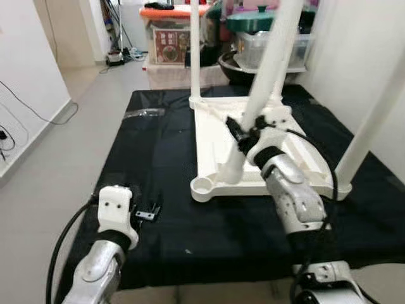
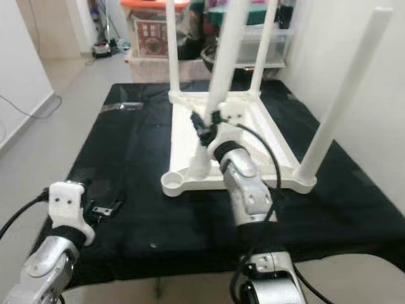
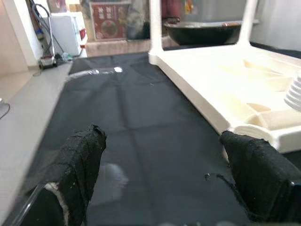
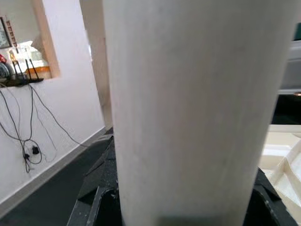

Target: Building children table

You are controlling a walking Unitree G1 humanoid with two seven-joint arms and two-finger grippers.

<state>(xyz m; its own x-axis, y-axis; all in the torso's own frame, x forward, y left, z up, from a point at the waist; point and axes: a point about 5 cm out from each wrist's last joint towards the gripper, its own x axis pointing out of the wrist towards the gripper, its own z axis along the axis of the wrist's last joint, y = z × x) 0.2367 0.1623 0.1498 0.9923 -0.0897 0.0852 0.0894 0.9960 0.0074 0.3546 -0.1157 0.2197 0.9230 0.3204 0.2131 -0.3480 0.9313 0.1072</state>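
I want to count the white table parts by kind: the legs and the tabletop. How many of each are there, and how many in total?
Standing legs: 3
Held leg, tilted, in the jaws of the right gripper: 1
Tabletop, upside down: 1
Total: 5

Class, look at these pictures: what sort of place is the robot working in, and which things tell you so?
Most likely a room in a home, used partly for storage. Stacked plastic storage boxes and a large black wok sit beyond the black-covered table, and loose cables trail down a plain white wall.
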